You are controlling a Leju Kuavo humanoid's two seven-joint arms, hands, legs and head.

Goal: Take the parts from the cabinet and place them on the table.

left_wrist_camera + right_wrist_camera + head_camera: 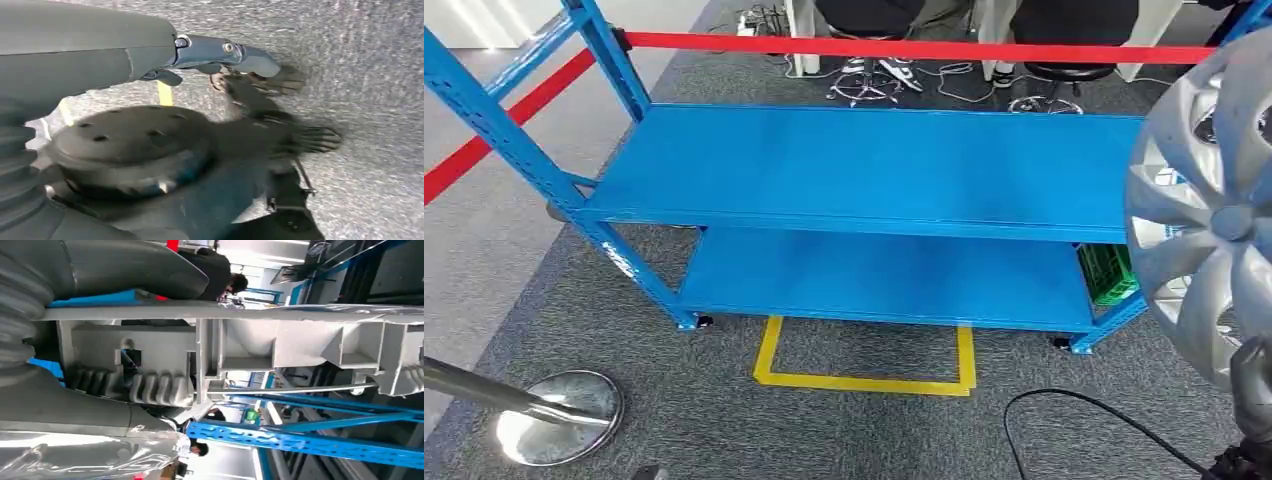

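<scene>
Right hand [75, 340]: thumb and fingers grip the rim of a silver hubcap [1209, 220], seen from its ribbed grey back in the right wrist view. In the head view the hubcap is held upright at the right edge of the scene, its face toward the camera, overlapping the right end of the blue rack [864, 165]; part of it runs past the picture edge.

Left hand [215, 52]: it hangs above grey carpet [375, 75] with nothing in it, and its fingers look fairly straight. The picture is blurred, so whether they are apart cannot be told.

Rack: both shelves present bare blue surfaces from left post to right end. A green crate [1109, 272] sits beyond the right end of the lower shelf, just behind the hubcap's edge.

Floor in front of the rack: a yellow tape outline [864, 380] lies against the rack's front edge. A chrome post base [554, 415] stands at lower left; a black cable [1084, 410] curves at lower right.

Boundary: a red belt [904, 46] runs across behind the rack and down its left side. Beyond it are chair bases [864, 85].
</scene>
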